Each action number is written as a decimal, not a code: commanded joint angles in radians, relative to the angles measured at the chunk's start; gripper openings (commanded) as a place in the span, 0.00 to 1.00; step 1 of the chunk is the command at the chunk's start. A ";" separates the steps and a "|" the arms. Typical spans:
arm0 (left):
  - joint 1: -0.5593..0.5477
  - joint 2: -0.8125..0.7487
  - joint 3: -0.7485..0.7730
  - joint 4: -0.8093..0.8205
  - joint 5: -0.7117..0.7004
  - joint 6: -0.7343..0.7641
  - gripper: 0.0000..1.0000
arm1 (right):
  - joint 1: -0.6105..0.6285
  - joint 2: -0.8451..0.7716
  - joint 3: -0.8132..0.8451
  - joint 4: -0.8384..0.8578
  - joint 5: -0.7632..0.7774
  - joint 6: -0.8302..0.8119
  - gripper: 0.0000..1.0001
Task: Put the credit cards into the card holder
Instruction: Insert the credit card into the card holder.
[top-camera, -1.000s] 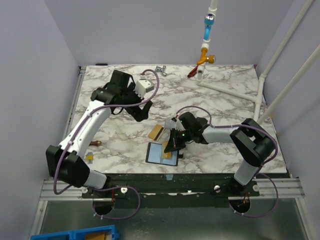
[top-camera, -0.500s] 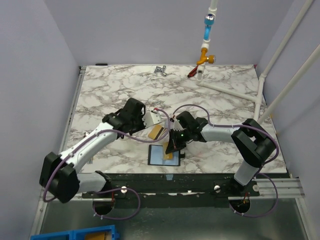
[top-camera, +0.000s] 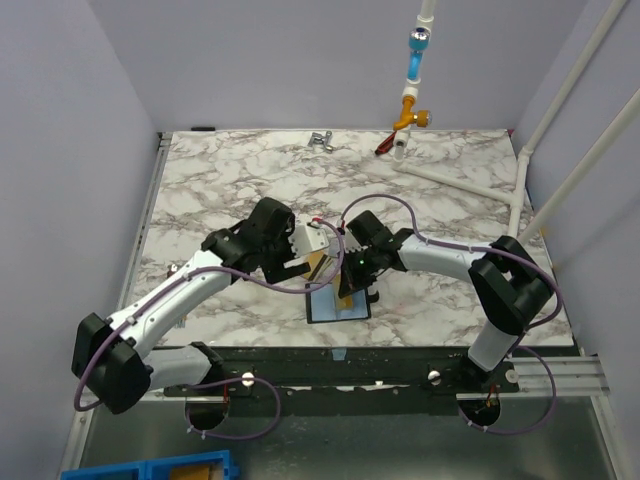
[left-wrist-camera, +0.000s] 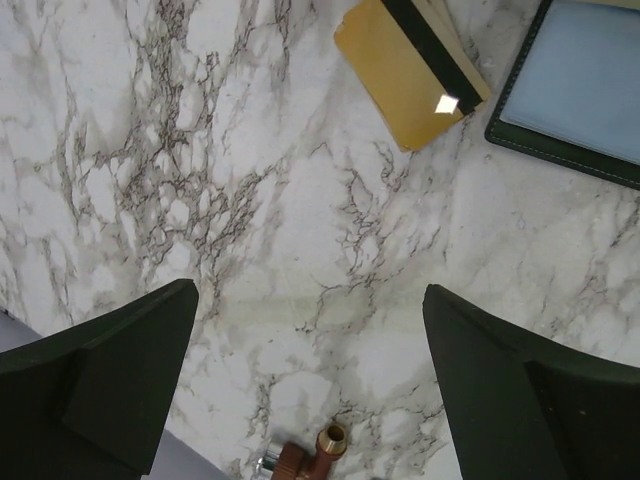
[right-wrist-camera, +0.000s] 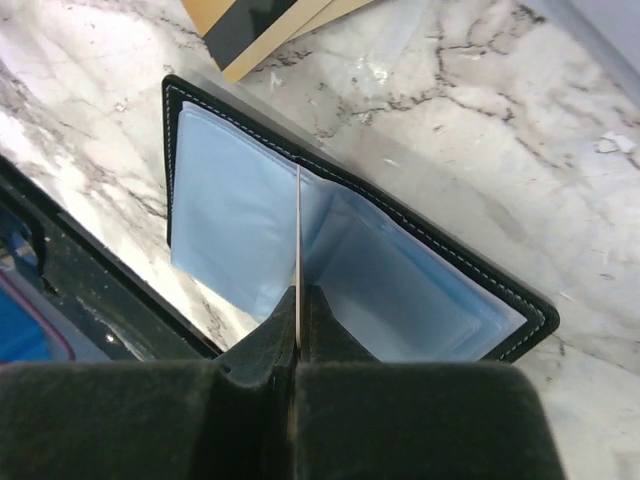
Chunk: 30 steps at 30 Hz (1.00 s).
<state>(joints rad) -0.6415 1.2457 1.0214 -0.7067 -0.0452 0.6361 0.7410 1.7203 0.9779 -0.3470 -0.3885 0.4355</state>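
Note right gripper (right-wrist-camera: 297, 300) clamped on a thin card (right-wrist-camera: 298, 225), held edge-down over the open card holder (right-wrist-camera: 400, 275), presumably for sliding into a blue-grey pocket. Locate holder lying flat near the front edge of the marble table (left-wrist-camera: 300, 200). Note left gripper (left-wrist-camera: 310, 300) spread wide and empty, hovering near the gold-tan card (left-wrist-camera: 400, 75) with dark stripe, likely next for pickup. Find no legible brand or writing anywhere.

High rear camera overlooks the table (top-camera: 230, 170); both close wrist cameras share the card holder (right-wrist-camera: 400, 270).
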 joint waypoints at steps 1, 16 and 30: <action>-0.049 -0.133 -0.125 0.086 0.177 -0.018 0.98 | 0.004 0.011 0.024 -0.096 0.130 -0.072 0.01; -0.308 0.011 -0.240 0.182 0.272 0.269 0.91 | 0.008 -0.043 -0.075 0.043 -0.032 0.058 0.01; -0.323 0.147 -0.267 0.236 0.262 0.264 0.70 | 0.007 -0.076 -0.137 0.135 -0.065 0.180 0.01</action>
<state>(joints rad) -0.9581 1.3869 0.7849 -0.5030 0.1932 0.8478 0.7406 1.6665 0.8570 -0.2249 -0.4545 0.5812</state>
